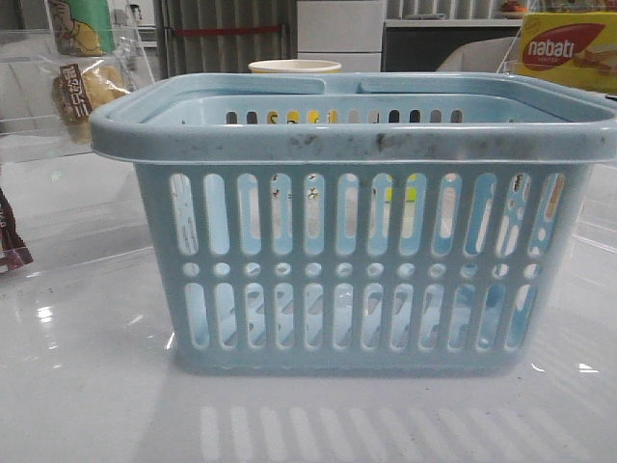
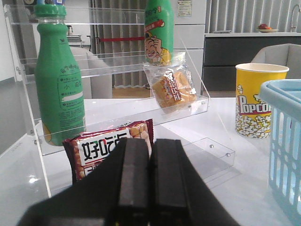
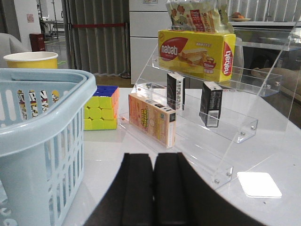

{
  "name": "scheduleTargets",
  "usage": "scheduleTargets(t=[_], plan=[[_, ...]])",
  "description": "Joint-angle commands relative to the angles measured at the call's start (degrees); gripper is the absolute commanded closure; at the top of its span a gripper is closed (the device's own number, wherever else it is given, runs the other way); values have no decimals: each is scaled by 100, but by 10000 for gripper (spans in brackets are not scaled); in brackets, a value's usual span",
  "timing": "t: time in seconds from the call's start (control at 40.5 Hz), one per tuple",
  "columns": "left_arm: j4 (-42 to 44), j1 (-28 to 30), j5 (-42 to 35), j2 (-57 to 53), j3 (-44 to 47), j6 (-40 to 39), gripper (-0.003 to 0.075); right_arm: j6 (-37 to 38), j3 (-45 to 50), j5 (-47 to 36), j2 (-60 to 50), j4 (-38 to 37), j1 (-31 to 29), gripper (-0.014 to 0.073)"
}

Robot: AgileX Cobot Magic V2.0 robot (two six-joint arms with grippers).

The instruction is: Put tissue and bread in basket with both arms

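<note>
Awaiting pickup: bread [image 2: 173, 89] leans on shelf [image 2: 141, 113], reachable.
Left gripper [image 2: 150, 179]: pressed together, empty.
Right gripper [image 3: 153, 188]: likewise.

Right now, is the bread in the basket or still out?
Out. The bread sits on the clear shelf, apart from the basket.
</note>
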Motion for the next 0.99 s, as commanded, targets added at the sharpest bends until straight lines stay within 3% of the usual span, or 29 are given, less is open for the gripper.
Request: scheduleTargets(t=[0.0, 0.766, 0.964], plan=[[0, -43, -493, -96, 30, -34, 627, -22, -32, -501, -106, -55, -3, 536], [0, -43, -517, -96, 30, -34, 627, -22, -38, -575, -106, -55, -3, 536], [0, -43, -998, -96, 17, -44, 627, -22, -175, -768, -106, -55, -3, 536]])
